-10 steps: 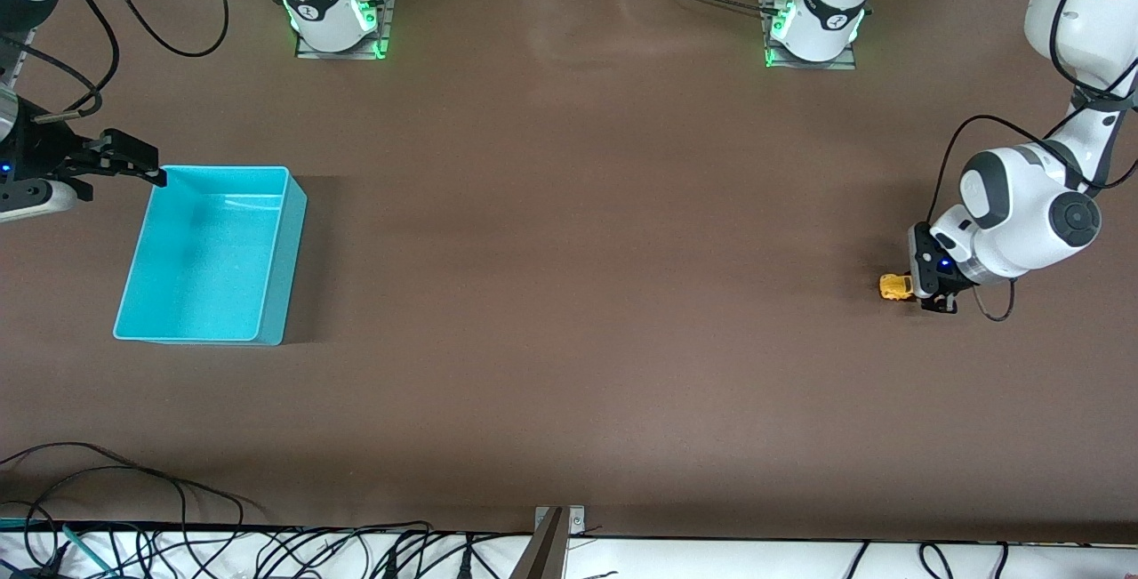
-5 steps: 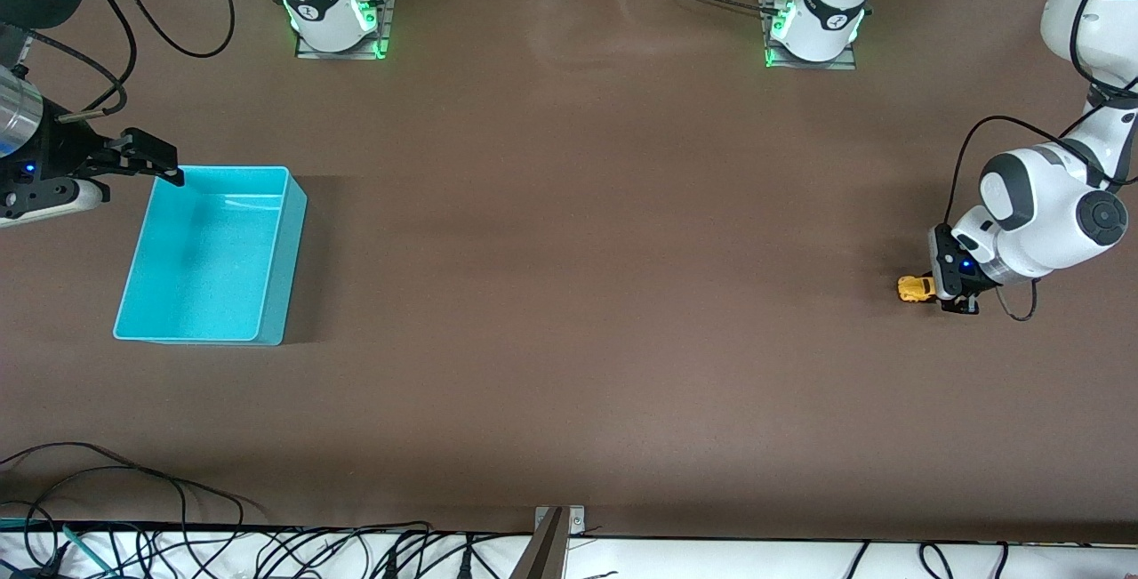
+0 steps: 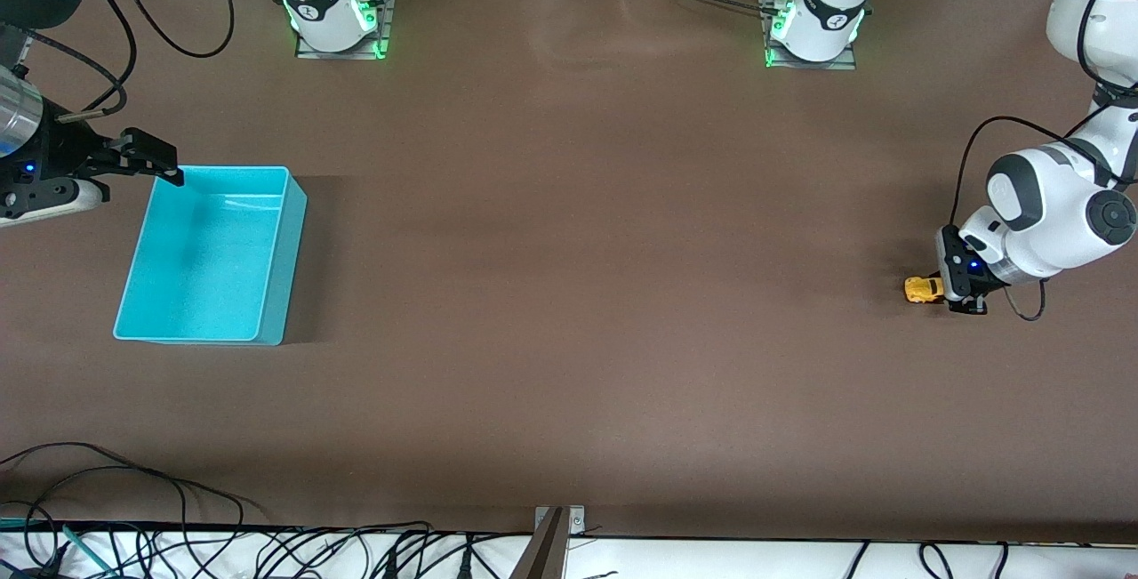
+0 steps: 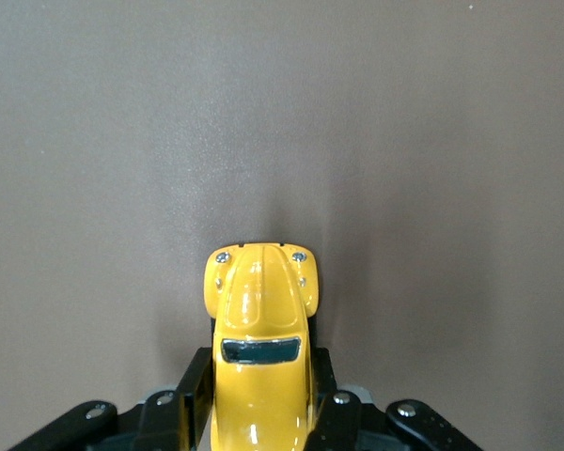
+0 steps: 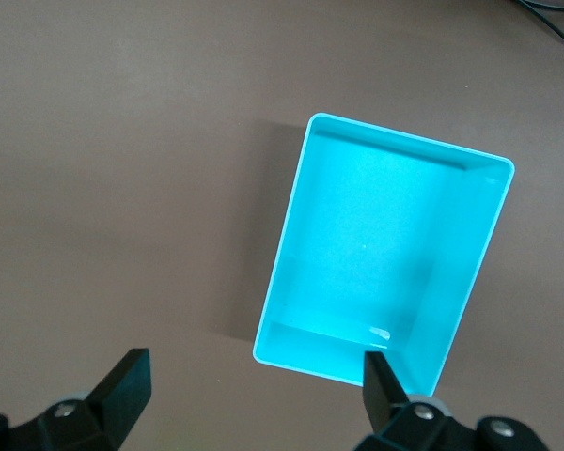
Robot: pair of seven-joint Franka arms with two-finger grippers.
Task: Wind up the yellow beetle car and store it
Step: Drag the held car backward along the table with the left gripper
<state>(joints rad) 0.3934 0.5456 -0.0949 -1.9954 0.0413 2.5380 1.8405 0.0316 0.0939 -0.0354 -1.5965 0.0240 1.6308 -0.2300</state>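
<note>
Now left end effector (image 4: 261, 413) clamps glossy yellow beetle car (image 4: 261, 324), dark windscreen; right end effector (image 5: 254, 390) spread.

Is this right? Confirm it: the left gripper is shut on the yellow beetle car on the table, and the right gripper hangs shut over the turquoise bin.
One thing is wrong. The right gripper is open, not shut: the right wrist view shows its fingers spread wide above the turquoise bin. The rest holds: the left gripper is shut on the yellow beetle car on the table.
</note>
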